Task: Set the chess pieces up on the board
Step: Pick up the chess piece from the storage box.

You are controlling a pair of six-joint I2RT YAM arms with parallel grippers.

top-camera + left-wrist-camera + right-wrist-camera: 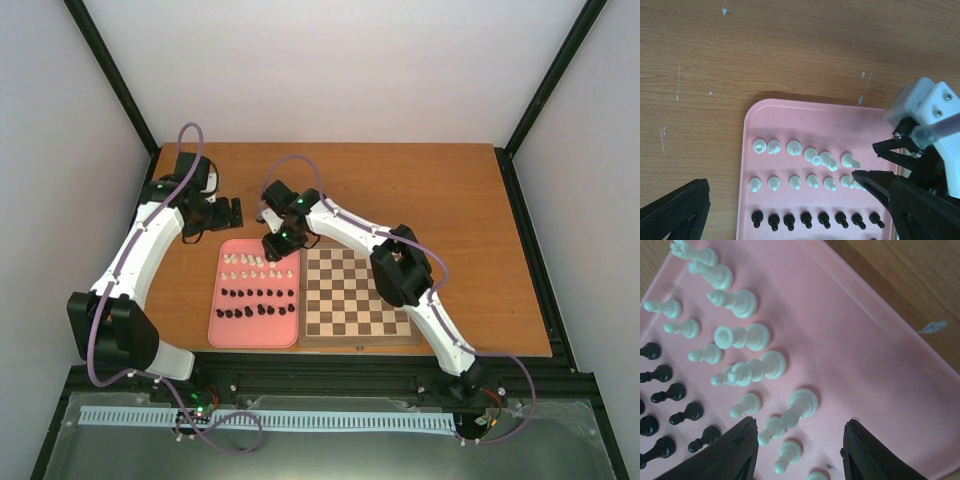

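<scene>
Nearest us, the right end effector (800, 430) shows its jaws partly apart, clamped on nothing, low over the white chess pieces (747, 336) at the far right corner of the pink tray (855, 355). We count two white rows and two rows of black chess pieces (258, 303), with eight in the black row the left wrist sees whole. None stand on the one board (355, 300), just beside the tray by the table's (430, 190) near edge. We judge the crowded whites risky: closing jaws could pinch two or topple neighbours. Our left end effector (228, 212) hangs wide apart beyond the tray's far left corner.
</scene>
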